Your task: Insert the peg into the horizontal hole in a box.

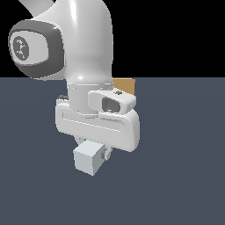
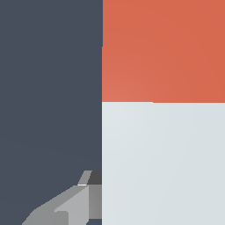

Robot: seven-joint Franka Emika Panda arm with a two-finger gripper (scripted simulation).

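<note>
In the exterior view the peg [image 1: 89,159] sits under the white hand, its pale grey-white end facing the camera. My gripper [image 1: 93,149] is shut on it, with small parts of the fingers [image 1: 106,153] showing at its sides. The wrist view is half filled by the peg: a red-orange part [image 2: 163,50] and a pale part [image 2: 163,162]. One grey finger [image 2: 72,206] lies against the pale part's side. Only a tan-orange corner of the box [image 1: 125,85] shows behind the arm, further back. The hole is hidden.
The flat dark blue-grey floor [image 1: 184,176] spreads all around. The arm's thick white link and wrist [image 1: 83,48] fill the upper middle of the exterior view and cover most of the box.
</note>
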